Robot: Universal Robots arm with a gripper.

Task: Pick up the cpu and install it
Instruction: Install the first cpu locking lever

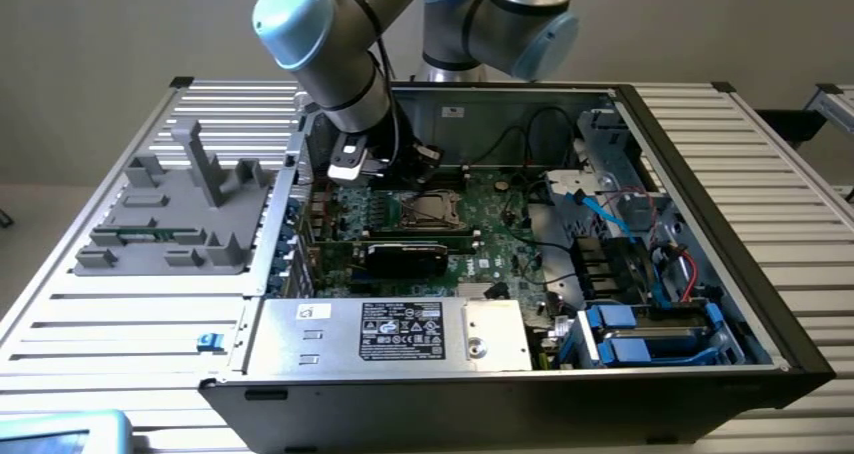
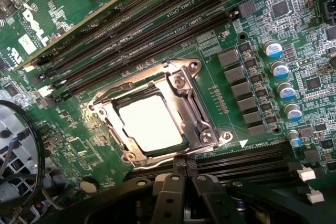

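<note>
The cpu (image 2: 149, 124) lies flat inside the socket's metal frame (image 2: 197, 103) on the green motherboard, its pale silver top showing. In the wrist view my gripper (image 2: 184, 165) hovers just off one edge of the socket, its black fingers (image 2: 170, 182) pressed together with nothing between them. In the exterior view the socket (image 1: 430, 210) sits in the middle of the open computer case. The gripper (image 1: 350, 166) hangs over the board a little to the exterior view's left of it, under the arm's wrist.
Four empty memory slots (image 2: 142, 30) run beside the socket, and a row of capacitors (image 2: 281, 85) lies on its other side. A black card (image 1: 407, 256), the power supply (image 1: 387, 329), cables and blue drive bays (image 1: 627, 334) crowd the case. A grey fixture (image 1: 174, 214) stands outside it.
</note>
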